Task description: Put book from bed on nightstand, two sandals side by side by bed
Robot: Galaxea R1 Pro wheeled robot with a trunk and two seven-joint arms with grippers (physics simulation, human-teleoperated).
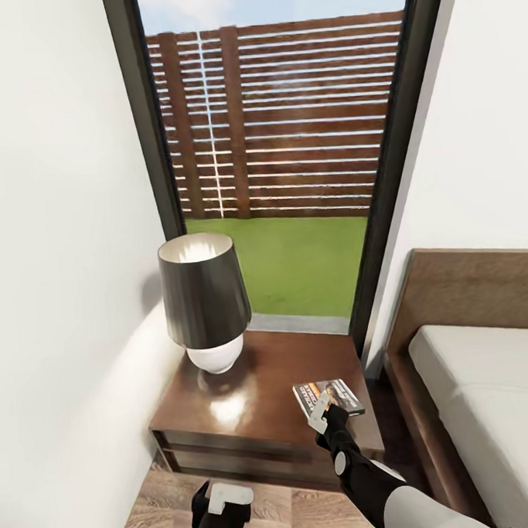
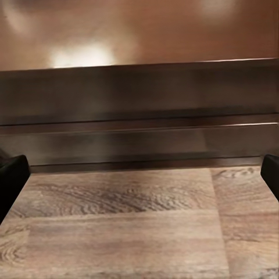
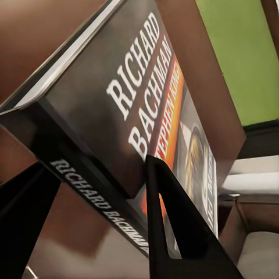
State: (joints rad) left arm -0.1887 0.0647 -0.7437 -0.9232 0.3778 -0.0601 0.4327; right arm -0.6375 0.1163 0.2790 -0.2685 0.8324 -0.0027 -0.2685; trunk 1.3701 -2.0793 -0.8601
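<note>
The book (image 1: 333, 394), with a glossy grey and orange cover, is over the right front part of the dark-brown nightstand (image 1: 263, 388). My right gripper (image 1: 322, 409) is shut on its near edge. In the right wrist view the book (image 3: 145, 104) sits tilted between the two black fingers (image 3: 174, 232); whether it rests on the nightstand top I cannot tell. My left gripper (image 1: 221, 508) hangs open and empty over the floor in front of the nightstand drawers (image 2: 139, 128). The bed (image 1: 487, 376), with its grey mattress, stands at the right. The sandals are out of view.
A lamp (image 1: 204, 298) with a dark shade and white base takes the left rear of the nightstand top. A white wall runs close on the left. A tall window (image 1: 281, 139) behind the nightstand shows fence and grass. Pale wood floor (image 2: 128, 226) lies in front.
</note>
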